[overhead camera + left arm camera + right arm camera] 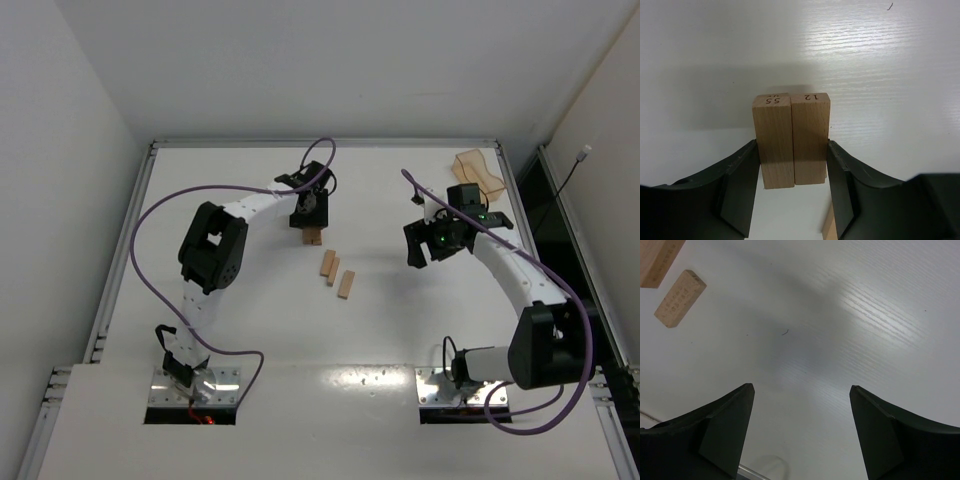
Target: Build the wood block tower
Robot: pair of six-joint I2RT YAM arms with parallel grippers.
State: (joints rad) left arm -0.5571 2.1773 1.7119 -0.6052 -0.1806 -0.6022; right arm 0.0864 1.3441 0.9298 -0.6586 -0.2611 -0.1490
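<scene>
My left gripper [792, 146] is shut on two light tan wood blocks [792, 140] that lie side by side, marked 55 and 12 on their far ends. Part of another block [828, 227] shows lower down, under the right finger. In the top view this gripper [310, 218] stands over the small tower [313, 239] at the table's middle back. Three loose wood blocks [335, 272] lie just to its near right. My right gripper [420, 250] is open and empty above bare table [801, 387]. Two of the loose blocks [681, 298] show at its view's top left.
A translucent orange-tan plastic tray [478, 170] stands at the back right corner. The white table [250, 320] has raised edges on the left and right. Purple cables loop off both arms.
</scene>
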